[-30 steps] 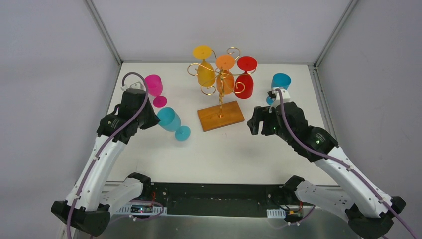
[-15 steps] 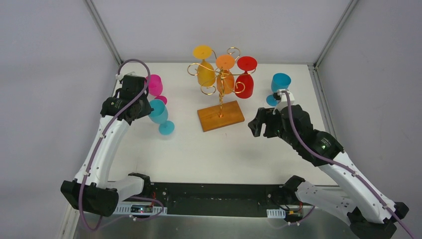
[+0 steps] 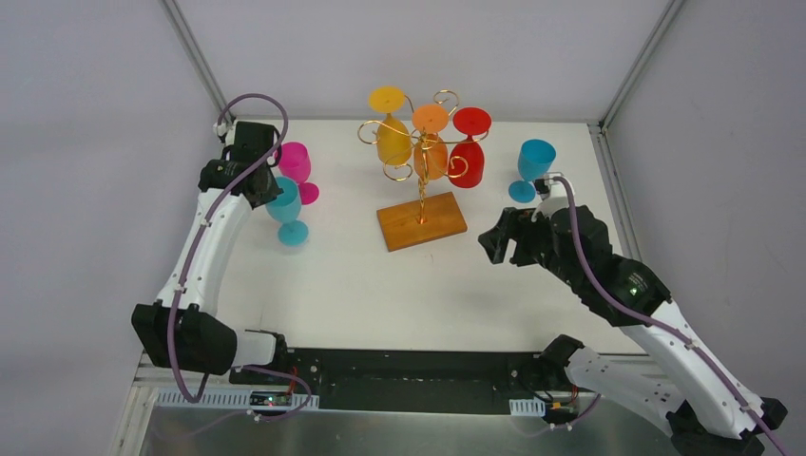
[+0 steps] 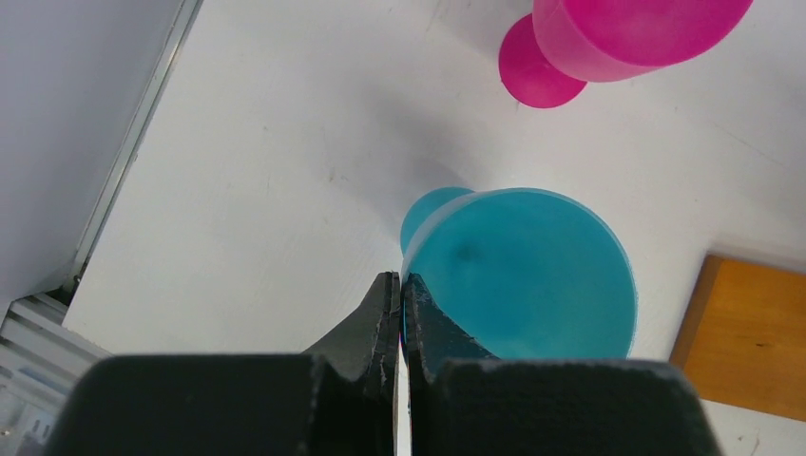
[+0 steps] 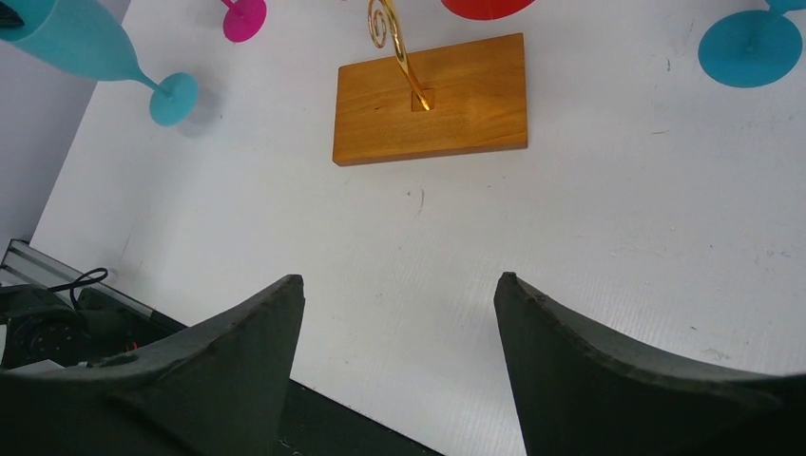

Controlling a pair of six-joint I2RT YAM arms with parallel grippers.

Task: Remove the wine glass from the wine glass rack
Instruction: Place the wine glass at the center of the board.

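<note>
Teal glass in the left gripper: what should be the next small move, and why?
Probably lower the teal glass gently until its foot rests on the table, then release. The left gripper is shut on its rim; the glass looks roughly upright beside the pink glass, and whether the foot already touches is unclear.

A robotics lab cell, no question about it: plain grey panel walls (image 3: 95, 142) boxed in by aluminium frame rails (image 3: 195, 57), with a plain white surface (image 3: 399, 285) under flat, even light. Two white-and-black robot arms, the left arm (image 3: 204, 247) and the right arm (image 3: 656, 323), are bolted at the near edge. Purple cables (image 3: 255, 96) loop along them, and there are exposed circuit boards (image 3: 271, 400) just below. A wine glass rack (image 3: 421, 223) and coloured wine glasses (image 3: 295, 161) stand out there like test props.
</note>
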